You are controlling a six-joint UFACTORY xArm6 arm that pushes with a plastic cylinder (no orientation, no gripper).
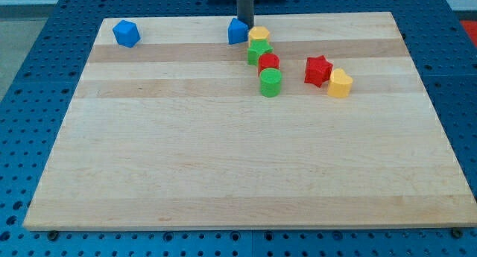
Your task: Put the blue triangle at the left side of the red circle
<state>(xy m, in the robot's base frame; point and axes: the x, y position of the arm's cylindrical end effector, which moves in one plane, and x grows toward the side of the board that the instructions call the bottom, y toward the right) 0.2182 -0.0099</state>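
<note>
Blue pegboard frames a pale wooden counter (223,160), and nearly everything sits along the view's top. The blue triangle (237,31) rests near the top edge, with my tip (247,27) touching its right side, the rod coming down just behind it. There is no gripper on this arm, so nothing opens or closes; the rod only pushes.

I judge the tip sits on that side to nudge the triangle leftward, clear of the column, before bringing it down beside the red circle (268,62), which lies lower and to the right.

That circle is packed in a tight column: yellow block (258,35) above, green block (258,51) next, then the circle, then a green cylinder (270,83). Off to the right, a red star (318,70) touches a yellow block (340,83). A blue cube (126,33) sits alone at top left.

Count: two blue, two red, two green, two yellow.
</note>
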